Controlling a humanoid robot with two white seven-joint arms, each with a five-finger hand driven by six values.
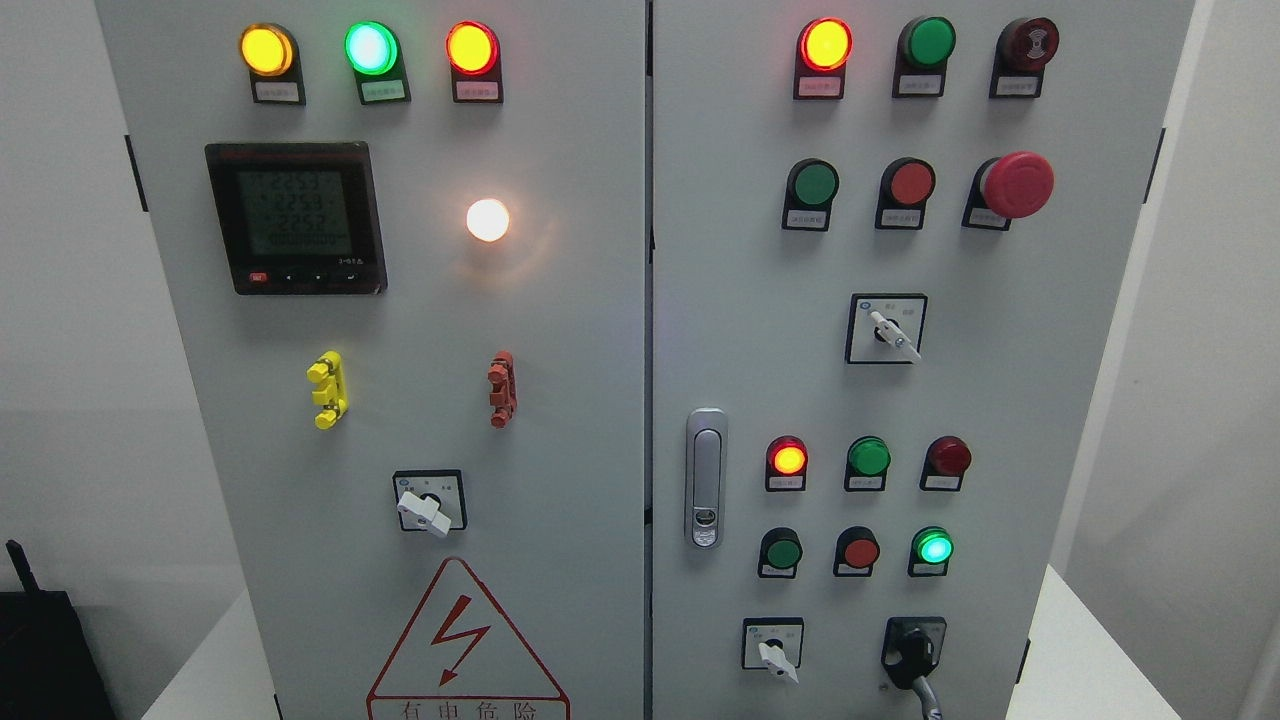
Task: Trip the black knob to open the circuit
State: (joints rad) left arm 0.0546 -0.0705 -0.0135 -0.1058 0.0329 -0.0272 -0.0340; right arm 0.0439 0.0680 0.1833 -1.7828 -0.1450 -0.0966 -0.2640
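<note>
A grey electrical cabinet (pixel 560 300) with two doors fills the head view. The black knob (pixel 912 652) sits at the lower right of the right door, in a black square frame, with its handle pointing down and slightly right toward the bottom edge. No robot hand or arm is in view.
White selector switches sit at the lower left door (pixel 428 508), the right door's middle (pixel 890 332) and beside the black knob (pixel 774 652). A red mushroom stop button (pixel 1016 184), lit indicator lamps, push buttons, a digital meter (pixel 296 216) and a door latch (pixel 706 478) are also on the panel.
</note>
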